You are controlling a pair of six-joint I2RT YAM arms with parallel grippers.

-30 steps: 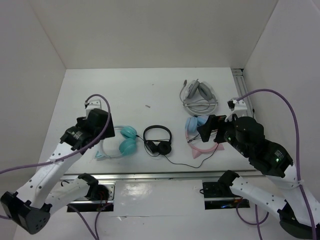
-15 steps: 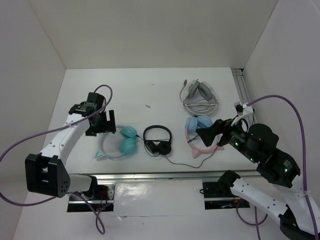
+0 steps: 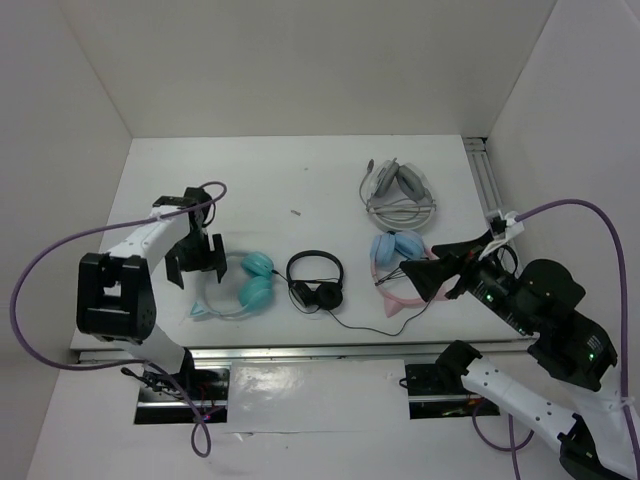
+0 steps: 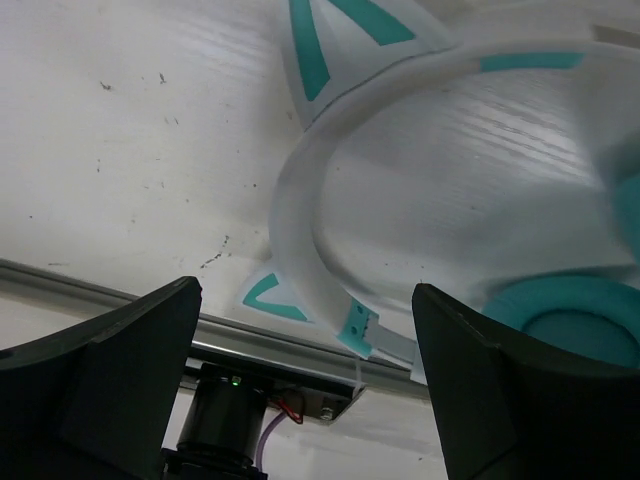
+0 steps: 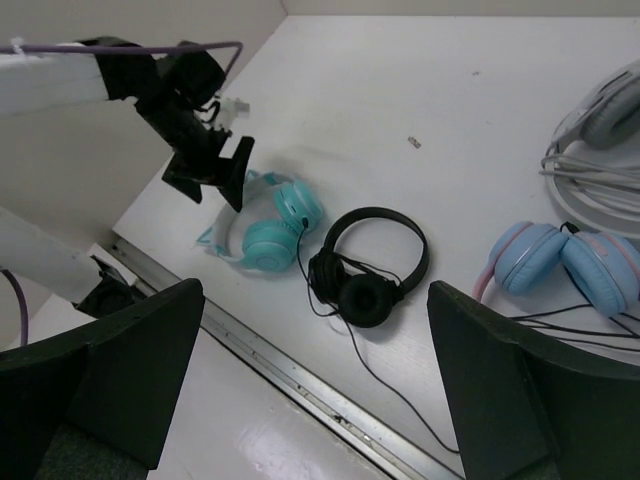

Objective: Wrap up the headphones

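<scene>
Top external: the headphones [image 3: 240, 288] are lying flat on the table [image 3: 300, 170] in its near-left part, close to the near-edge rail [image 3: 300, 350]. Both teal cups are sitting side by side on the right end, and the white headband is arcing out to the left. In the left wrist view the headband [image 4: 300, 200] is curving across the frame with two teal-faced ears showing on its outer edge. One cup [image 4: 570, 315] is showing at lower right.

The left gripper [image 3: 195, 260] is hanging over the far-left part of the headband, jaws spread wide and gripping nothing. In its own camera the headband is passing between the two fingers. Whether it is being touched, I cannot tell. The right wrist view is showing the same gripper [image 5: 210, 183] just left of the teal pair [image 5: 265, 225].

Just right of the teal pair, black headphones [image 3: 316, 278] are lying flat, a thin dark cord trailing off near-right. Further right a pink pair [image 3: 392, 248] with blue cups is lying partly under the right gripper [image 3: 428, 262]. That gripper is hovering well above the table, jaws spread wide and empty. A grey pair [image 3: 400, 190] is sitting at far right, apart from the others. A small dark speck [image 3: 296, 212] is lying mid-table, far of the black pair.
</scene>
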